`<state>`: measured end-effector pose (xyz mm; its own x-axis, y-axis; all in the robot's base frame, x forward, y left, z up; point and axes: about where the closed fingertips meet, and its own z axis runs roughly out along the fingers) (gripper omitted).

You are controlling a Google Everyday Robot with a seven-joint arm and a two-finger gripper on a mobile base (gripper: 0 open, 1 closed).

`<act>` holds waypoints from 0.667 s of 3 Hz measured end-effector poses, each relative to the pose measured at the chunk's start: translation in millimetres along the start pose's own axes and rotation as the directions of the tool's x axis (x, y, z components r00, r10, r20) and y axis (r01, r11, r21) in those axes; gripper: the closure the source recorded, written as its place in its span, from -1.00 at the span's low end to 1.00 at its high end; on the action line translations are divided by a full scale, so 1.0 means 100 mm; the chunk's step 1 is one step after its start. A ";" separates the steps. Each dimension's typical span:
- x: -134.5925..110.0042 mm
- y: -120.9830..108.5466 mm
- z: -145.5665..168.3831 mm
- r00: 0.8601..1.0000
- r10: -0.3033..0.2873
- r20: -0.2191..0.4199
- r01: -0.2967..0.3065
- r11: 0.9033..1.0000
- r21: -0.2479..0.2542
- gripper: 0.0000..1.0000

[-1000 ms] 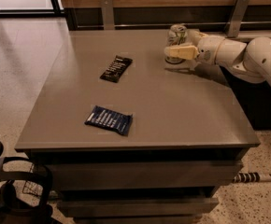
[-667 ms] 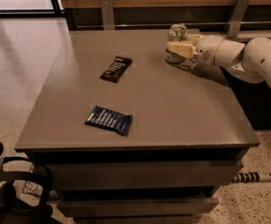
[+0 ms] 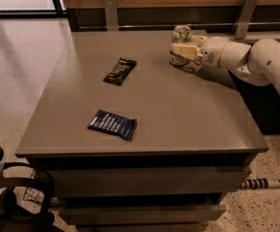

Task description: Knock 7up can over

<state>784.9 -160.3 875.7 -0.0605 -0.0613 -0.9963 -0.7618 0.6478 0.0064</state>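
The 7up can (image 3: 181,33) stands upright near the far right of the grey table (image 3: 178,110), pale with green print and a silver top rim. My gripper (image 3: 182,50) reaches in from the right on the white arm (image 3: 256,59). It sits right against the near side of the can and covers the can's lower body. The can's base (image 3: 177,62) shows just below the gripper.
A black snack wrapper (image 3: 120,71) lies flat at the table's middle left. A dark blue wrapper (image 3: 112,124) lies nearer the front. A wooden wall with metal brackets (image 3: 110,11) runs behind the table. The floor drops off to the left and front.
The gripper has crept slightly farther back and left, tighter against the can. The can still stands upright. The wrappers have not moved.
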 end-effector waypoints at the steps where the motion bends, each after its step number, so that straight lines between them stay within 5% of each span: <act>1: 0.00 0.01 0.01 1.000 0.000 0.000 0.000 1.000 -0.001 1.00; 2: -0.10 -0.02 -0.06 0.998 -0.026 -0.056 0.026 1.000 -0.008 1.00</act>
<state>783.0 -165.0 886.6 -0.0767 -0.1209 -0.9897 -0.7680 0.6402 -0.0187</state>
